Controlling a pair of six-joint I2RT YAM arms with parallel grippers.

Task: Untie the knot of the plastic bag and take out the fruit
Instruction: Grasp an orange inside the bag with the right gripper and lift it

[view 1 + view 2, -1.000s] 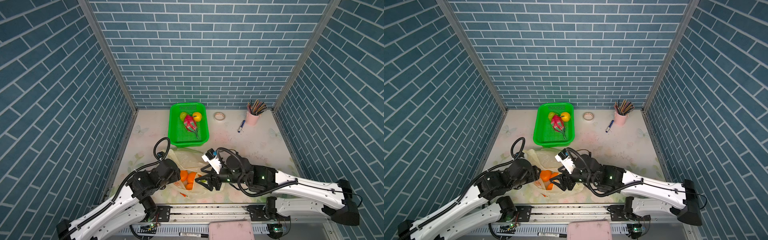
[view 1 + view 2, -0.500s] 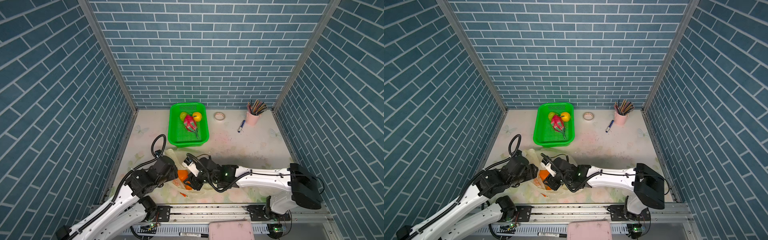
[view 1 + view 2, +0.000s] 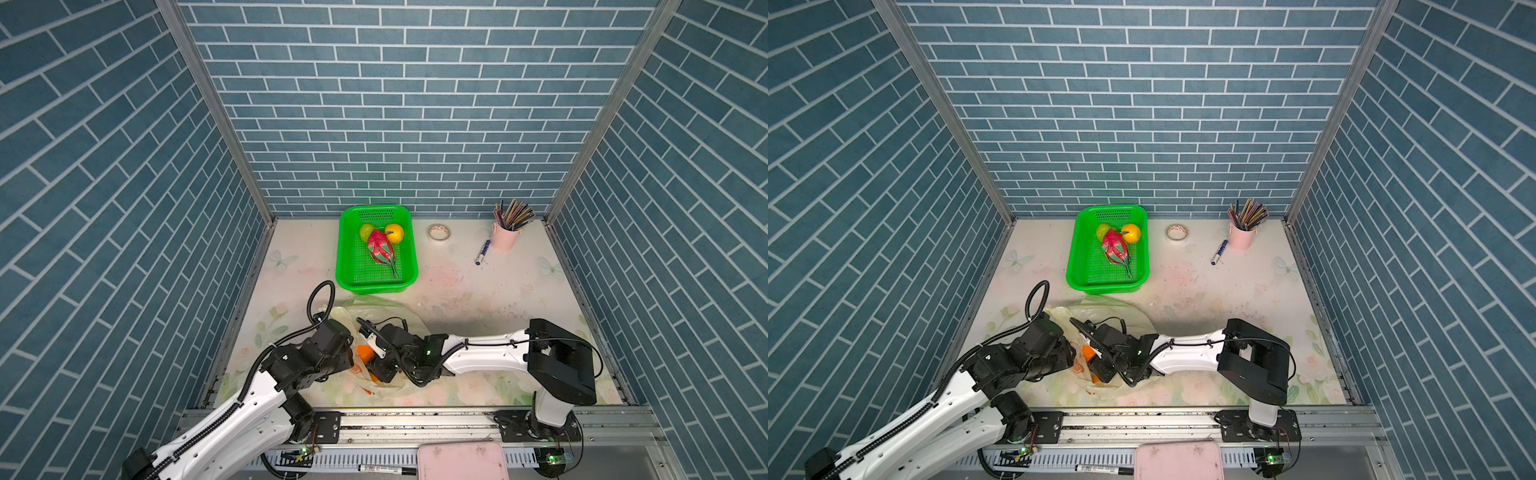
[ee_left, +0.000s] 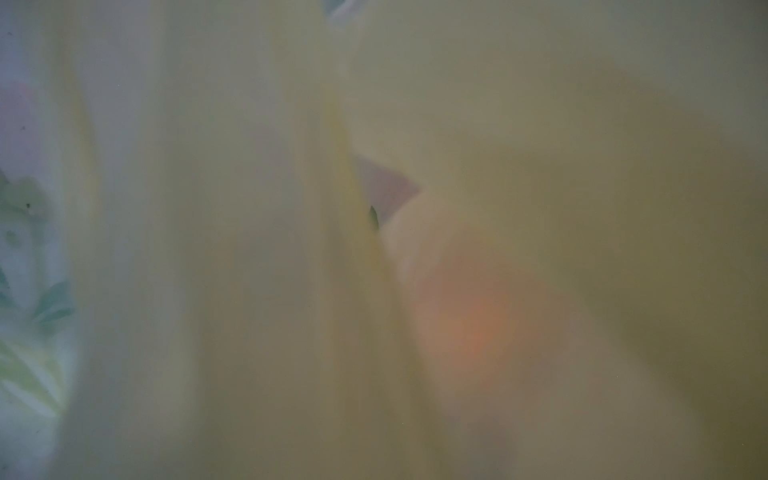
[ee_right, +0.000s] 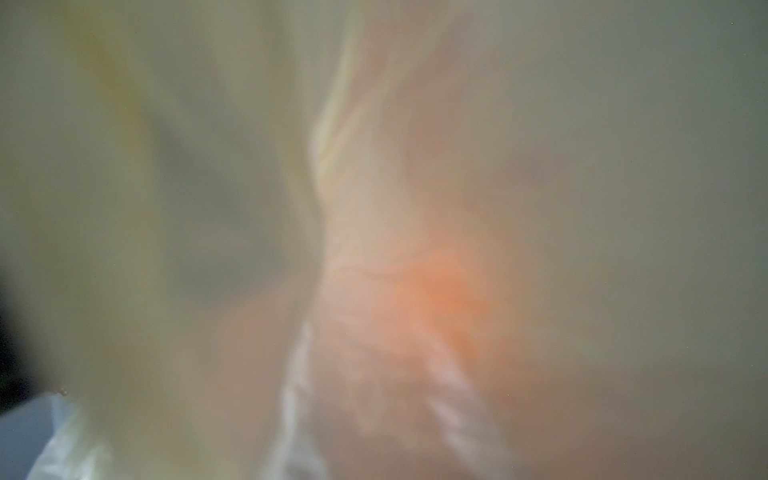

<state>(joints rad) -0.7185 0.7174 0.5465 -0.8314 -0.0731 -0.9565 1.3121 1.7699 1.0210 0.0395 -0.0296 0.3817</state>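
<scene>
Black left claw (image 3: pixel 351 360): tip in left side of thin translucent pale-yellow plastic bag (image 3: pixel 376 306); jaw gap hidden, can't tell.
Bag: crumpled at front of pale floral table (image 3: pixel 478 299), betw. both claws; blurs both wrist views.
Bright orange fruit (image 3: pixel 365 353): inside bag, betw. claw tips.
Black right claw (image 3: pixel 377 366): reaches in from right, buried in bag; spread or pinching, can't tell.
Bright green perforated plastic basket (image 3: pixel 341 249): just behind bag; holds pink-red dragon fruit (image 3: pixel 380 248), green fruit (image 3: pixel 366 230), yellow fruit (image 3: pixel 395 233).
Back right: white tape roll (image 3: pixel 439 232), blue pen (image 3: pixel 482 252), pink cup (image 3: pixel 505 241) w/ pencils.
</scene>
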